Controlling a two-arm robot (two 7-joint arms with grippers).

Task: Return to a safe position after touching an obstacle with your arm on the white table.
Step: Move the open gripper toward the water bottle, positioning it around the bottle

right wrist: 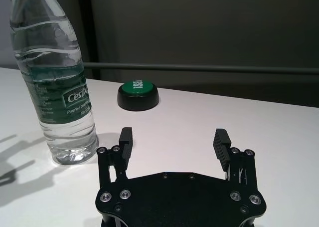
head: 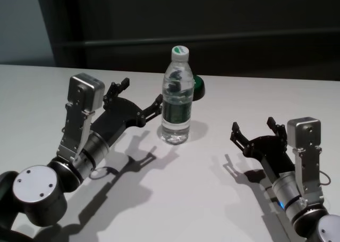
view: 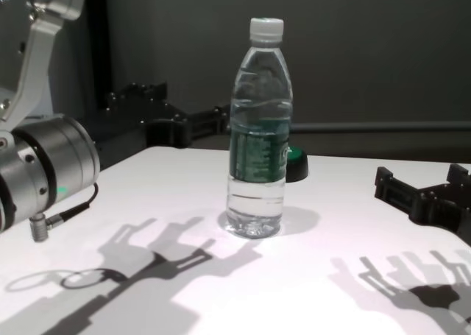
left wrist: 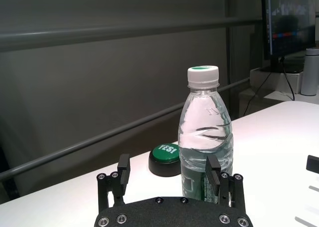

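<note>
Clear plastic, the bottle [head: 176, 96] stands upright at the centre of the head view, long axis vertical, white cap [head: 179, 52] pointing straight up and its base flat on the white bench [head: 191, 199]. A dark green label band wraps its lower middle, and water fills it to a little above the label. Just behind it, toward the upper centre of the frame, a black-based green button [head: 198, 88] sits on the bench, partly hidden by the bottle.

The left pincer [head: 141, 99] hovers above the bench at centre-left of the head view, jaws spread wide and holding nothing. One fingertip [head: 157, 101] sits very close to the bottle's left side at label height; whether it touches cannot be told. In the left wrist view that finger [left wrist: 213, 177] overlaps the bottle's lower part.

The right pincer [head: 255, 130] lies at lower right of the head view, well apart from the bottle, jaws likewise wide open and empty. Both arms cast dark shadows on the bench.
</note>
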